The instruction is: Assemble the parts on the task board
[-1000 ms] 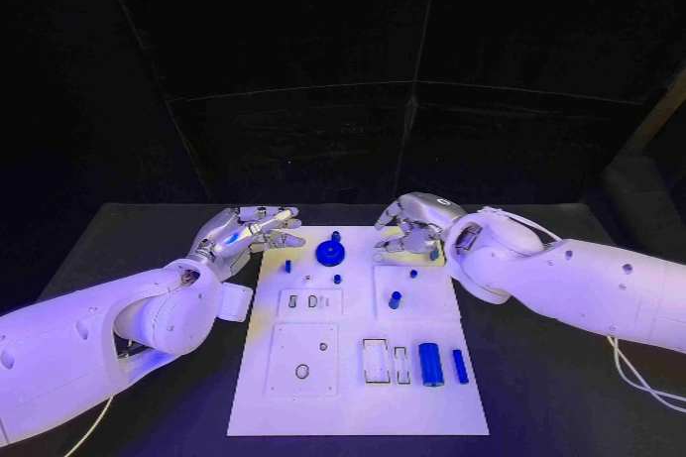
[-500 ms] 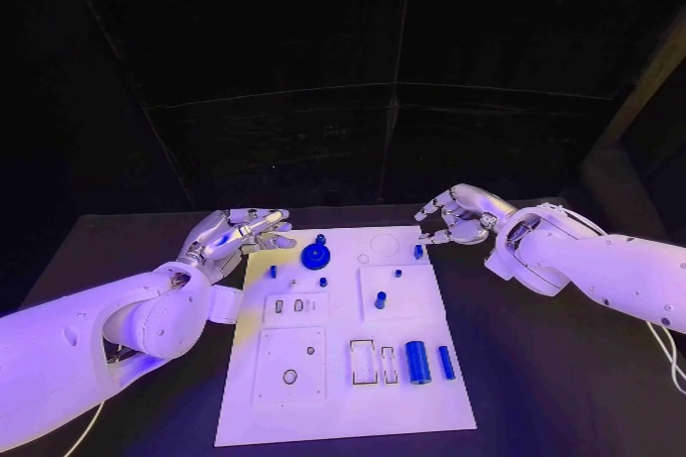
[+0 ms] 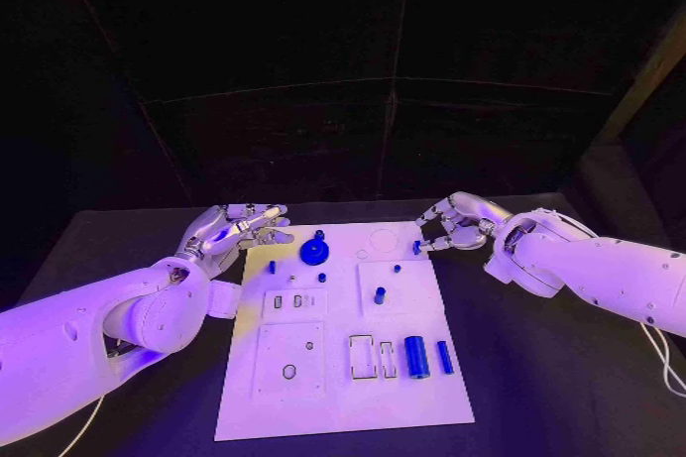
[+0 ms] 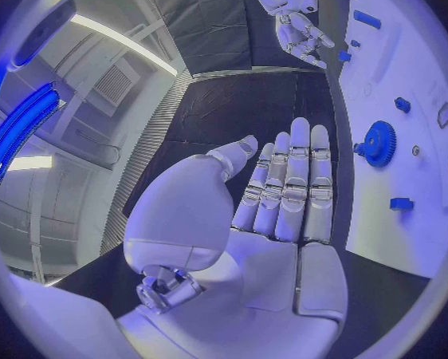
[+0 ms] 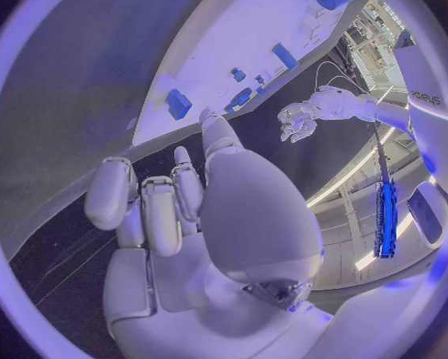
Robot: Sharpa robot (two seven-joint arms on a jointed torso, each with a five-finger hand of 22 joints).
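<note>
The task board [image 3: 350, 348] lies in the middle of the black surface [image 3: 543, 378], and by the look of it the assembly is only partly done. Toward 12 o'clock on the board a blue gear [image 3: 314, 251] sits on its post, and a few small blue pegs [image 3: 379, 296] stand in holes around the board's middle. Toward 5 o'clock a thick blue cylinder [image 3: 414, 358] and a thin blue cylinder [image 3: 443, 355] lie flat beside two rectangular slots [image 3: 375, 358] that look unfilled, so those pieces probably remain to be seated; an oval recess at about 7 o'clock also appears vacant. The right hand [image 3: 455, 224] hovers at the board's 1 o'clock corner with its fingers [image 3: 436, 241] curled beside a small blue part [image 3: 419, 246], which still stands on the board near the edge. The left hand [image 3: 236, 231] hangs at the board's 11 o'clock corner, near the gear yet apart from it, its fingers [image 4: 294, 179] extended side by side and holding nothing, as the left wrist view shows plainly. I would judge the work somewhere around its middle, with the small blue part by the right hand next to be grasped.
</note>
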